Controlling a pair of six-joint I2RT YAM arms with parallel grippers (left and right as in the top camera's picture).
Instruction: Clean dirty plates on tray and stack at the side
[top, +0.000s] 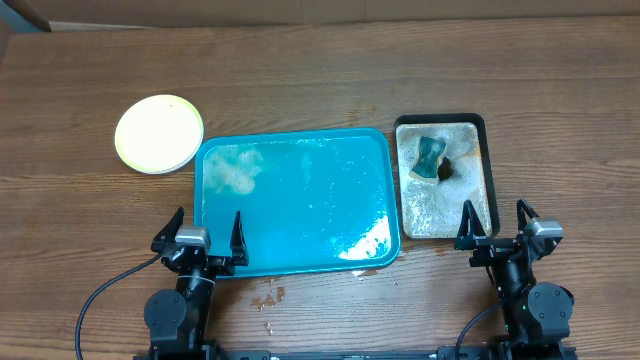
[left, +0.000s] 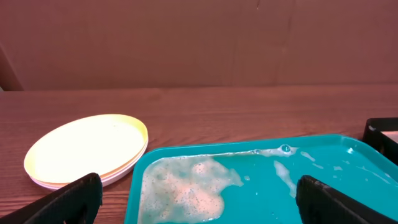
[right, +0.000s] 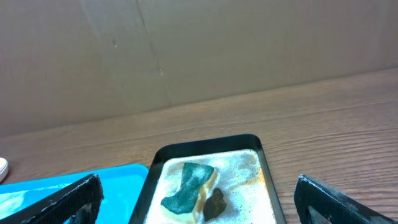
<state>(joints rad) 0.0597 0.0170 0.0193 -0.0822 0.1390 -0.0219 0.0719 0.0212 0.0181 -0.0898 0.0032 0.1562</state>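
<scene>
Overhead and wrist views. The tray (top: 310, 205), teal and wet, lies mid-table (top: 320, 70). It carries a patch of pale foam (top: 236, 170) toward its far left corner and a sheen of water at its near right corner. The plates (top: 159, 133) sit stacked on the wood just beside that far left corner, with the yellow-green one on top. The left wrist view shows at least two rims beneath it, but the exact count is hard to make out. A black tray (top: 440, 120) with a stained, greyish bottom stands just right of the teal one, holding a green sponge (top: 429, 157) with a small dark lump (top: 446, 170) next to it. The left gripper (top: 208, 225) hangs over the teal tray's near left edge, and the right gripper (top: 495, 215) over the black tray's near edge. Both are spread wide and hold nothing.
</scene>
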